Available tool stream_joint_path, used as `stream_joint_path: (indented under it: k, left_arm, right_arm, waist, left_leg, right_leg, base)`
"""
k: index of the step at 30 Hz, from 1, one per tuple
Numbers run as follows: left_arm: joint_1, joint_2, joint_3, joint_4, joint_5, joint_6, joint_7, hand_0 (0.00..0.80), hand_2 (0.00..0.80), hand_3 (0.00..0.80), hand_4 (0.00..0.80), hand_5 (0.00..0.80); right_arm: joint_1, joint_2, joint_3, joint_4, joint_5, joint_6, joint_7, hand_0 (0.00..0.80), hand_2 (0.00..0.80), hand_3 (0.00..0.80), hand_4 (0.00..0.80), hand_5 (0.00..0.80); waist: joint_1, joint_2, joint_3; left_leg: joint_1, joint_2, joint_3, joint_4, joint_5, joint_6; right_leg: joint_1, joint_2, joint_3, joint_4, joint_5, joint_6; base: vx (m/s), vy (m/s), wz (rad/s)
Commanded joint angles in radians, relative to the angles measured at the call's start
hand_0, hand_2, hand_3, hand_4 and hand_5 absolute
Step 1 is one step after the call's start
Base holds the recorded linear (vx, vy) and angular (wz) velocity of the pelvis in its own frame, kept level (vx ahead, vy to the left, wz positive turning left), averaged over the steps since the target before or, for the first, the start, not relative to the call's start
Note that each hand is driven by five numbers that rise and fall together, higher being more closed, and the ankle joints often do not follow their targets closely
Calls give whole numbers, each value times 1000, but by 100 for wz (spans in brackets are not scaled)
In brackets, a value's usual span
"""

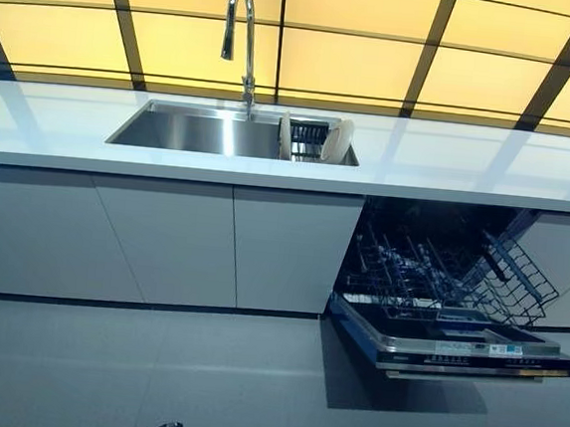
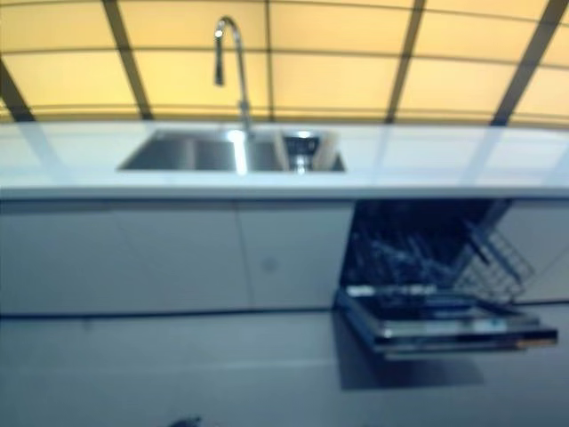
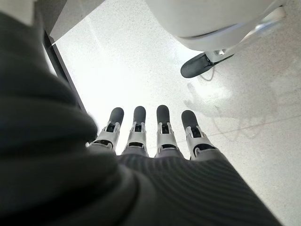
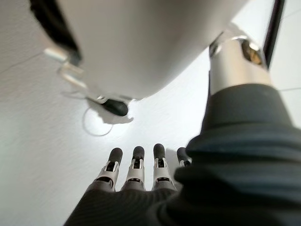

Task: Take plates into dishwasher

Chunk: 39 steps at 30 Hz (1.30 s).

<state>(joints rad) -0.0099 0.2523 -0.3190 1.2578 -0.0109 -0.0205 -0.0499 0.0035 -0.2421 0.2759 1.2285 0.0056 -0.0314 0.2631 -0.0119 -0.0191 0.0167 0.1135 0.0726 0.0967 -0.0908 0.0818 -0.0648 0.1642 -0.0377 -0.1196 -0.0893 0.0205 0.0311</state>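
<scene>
- The left robot hand (image 3: 150, 136) hangs low over the pale speckled floor (image 3: 141, 61); its fingers (image 3: 163, 126) are straight, spread side by side, and hold nothing.
- The right robot hand (image 4: 136, 172) also hangs over the floor, its fingers straight and apart and empty.
- Farther ahead, to the right, the dishwasher (image 1: 448, 288) stands open under the bench (image 1: 449, 163), its door (image 1: 453, 346) dropped down flat just above the floor.
- The lower rack (image 1: 439, 277) of dark wire is drawn out over the door; a section of it on the right is tilted upward. No plate shows in it.
- To the left of the dishwasher runs a row of plain grey cabinet doors (image 1: 163, 238).
- On top, the white bench holds a steel sink (image 1: 192, 130) with a tall curved faucet (image 1: 243, 30) behind it.
- The plates (image 1: 339, 140) stand on edge in a dark holder (image 1: 310, 136) at the right end of the sink, one pale plate at either side of it.
- Behind the bench rises a wall of yellow panels (image 1: 360, 40) crossed by dark bars.
</scene>
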Motion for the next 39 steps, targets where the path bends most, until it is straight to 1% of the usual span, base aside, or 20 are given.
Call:
stream_joint_path:
  k: [1,4,5,8,11,13,16,18,20,23,25,28,29,31,32,33,34,35,36,39]
  left_arm:
    - [-84,-19,29,45,52,9,-14,0,0,0,0,0]
    - [-71,-5,23,21,49,17,-13,0,0,0,0,0]
    - [-55,4,24,3,49,19,-13,0,0,0,0,0]
    - [-25,15,28,-13,43,7,-10,0,0,0,0,0]
    - [-16,14,21,-6,24,-9,-2,0,0,0,0,0]
    - [-17,9,14,5,16,-17,2,0,0,0,0,0]
    - [-17,2,7,3,12,-12,6,0,0,0,0,0]
    - [-19,-3,0,3,10,-11,8,0,0,0,0,0]
    - [-23,-7,-5,-1,13,-7,7,0,0,0,0,0]
    - [-33,-13,-21,-1,9,-5,9,0,0,0,0,0]
    - [-46,-13,-32,0,1,-1,10,0,0,0,0,0]
    - [-57,-11,-41,9,0,-5,20,0,0,0,0,0]
    - [-63,-8,-41,13,4,-5,21,0,0,0,0,0]
    - [-73,3,-40,27,23,-3,14,0,0,0,0,0]
    - [-75,4,-41,29,26,-3,14,0,0,0,0,0]
    - [-73,11,-42,33,38,4,9,0,0,0,0,0]
    - [-70,15,-41,32,45,11,7,0,0,0,0,0]
    - [-68,20,-41,28,47,24,2,0,0,0,0,0]
    - [-57,30,-35,15,57,47,-6,0,0,0,0,0]
    - [-57,36,-33,22,85,58,-22,0,0,0,0,0]
  right_arm:
    - [-74,9,35,-99,135,-93,124,0,0,0,0,0]
    - [-66,-13,52,-310,266,-62,245,0,0,0,0,0]
    - [-51,-23,53,-469,352,-4,309,0,0,0,0,0]
    - [-27,-41,47,-747,538,68,421,0,0,0,0,0]
    - [-31,-45,33,-958,745,89,486,0,0,0,0,0]
    - [-50,-33,16,-1074,897,105,486,0,0,0,0,0]
    - [-98,-6,-15,-1177,1047,107,454,0,0,0,0,0]
    - [-140,18,-35,-1229,1133,84,404,0,0,0,0,0]
    - [-208,38,-77,-1277,1204,35,300,0,0,0,0,0]
    - [-295,49,-126,-1319,1178,-51,169,0,0,0,0,0]
    - [-363,23,-139,-1320,1098,-146,74,0,0,0,0,0]
    - [-446,-8,-152,-1303,967,-226,-30,0,0,0,0,0]
    - [-468,-20,-156,-1307,920,-231,-69,0,0,0,0,0]
    - [-535,-86,-155,-1306,748,-206,-235,0,0,0,0,0]
    - [-541,-91,-154,-1305,732,-201,-254,0,0,0,0,0]
    - [-557,-121,-161,-1288,700,-177,-303,0,0,0,0,0]
    - [-566,-141,-163,-1276,671,-158,-323,0,0,0,0,0]
    - [-578,-163,-164,-1264,642,-142,-344,0,0,0,0,0]
    - [-612,-231,-162,-1232,587,-124,-363,0,0,0,0,0]
    - [-668,-316,-154,-1201,524,-88,-385,0,0,0,0,0]
  waist:
    - [-4,-29,37]
    - [-5,-37,38]
    - [-9,-41,39]
    - [-17,-43,37]
    - [-22,-39,34]
    - [-20,-36,32]
    - [-15,-32,33]
    - [-11,-30,34]
    - [-5,-28,38]
    - [2,-25,44]
    - [6,-25,52]
    - [12,-23,65]
    - [15,-22,70]
    - [25,-10,84]
    - [25,-10,86]
    - [27,-1,92]
    - [27,4,96]
    - [27,7,98]
    - [18,10,103]
    - [-4,-7,107]
  left_leg:
    - [37,-92,-19,4,-82,76]
    - [29,-92,-18,4,-79,77]
    - [25,-94,-17,4,-78,78]
    - [17,-97,-13,4,-76,79]
    - [11,-101,-9,4,-78,79]
    - [10,-104,-8,4,-82,81]
    - [11,-106,-3,4,-88,86]
    - [11,-108,-1,4,-91,90]
    - [10,-107,3,4,-94,96]
    - [4,-110,5,4,-97,106]
    - [1,-117,8,4,-97,119]
    - [-5,-130,-3,9,-92,134]
    - [-10,-137,-12,15,-90,137]
    - [-24,-149,-53,36,-86,144]
    - [-25,-151,-55,37,-86,145]
    - [-20,-150,-74,39,-90,149]
    - [-13,-148,-80,38,-95,149]
    - [-6,-147,-81,34,-96,148]
    - [26,-143,-79,15,-101,143]
    - [57,-162,-99,5,-116,139]
  right_leg:
    - [-22,2,-14,46,0,24]
    - [-31,1,-16,49,2,26]
    - [-35,0,-17,48,4,26]
    - [-43,-3,-20,47,6,29]
    - [-51,-8,-21,48,7,35]
    - [-55,-11,-21,50,6,40]
    - [-61,-19,-21,57,3,47]
    - [-66,-24,-21,63,2,50]
    - [-74,-33,-22,75,1,54]
    - [-88,-48,-28,104,-2,61]
    - [-114,-65,-24,158,7,70]
    - [-146,-83,-13,252,17,73]
    - [-157,-89,-9,293,21,69]
    - [-212,-119,16,493,77,51]
    - [-219,-121,20,506,80,51]
    - [-265,-135,26,634,134,56]
    - [-294,-144,24,678,159,62]
    - [-321,-153,25,706,170,68]
    - [-381,-135,13,710,189,76]
    - [-419,-84,2,587,177,72]
  base:
    - [0,0,0]
    - [-37,-15,0]
    - [-30,-7,1]
    - [-8,11,0]
    - [-19,63,3]
    - [-11,75,7]
    - [-10,82,1]
    - [-9,86,-2]
    - [-13,116,-3]
    - [-20,131,-1]
    - [-31,150,-2]
    - [-15,174,0]
    - [-7,220,-1]
    - [1,244,-5]
    - [32,232,-8]
    - [47,177,-6]
    - [74,206,0]
    - [148,170,6]
    - [188,130,14]
    - [255,11,22]
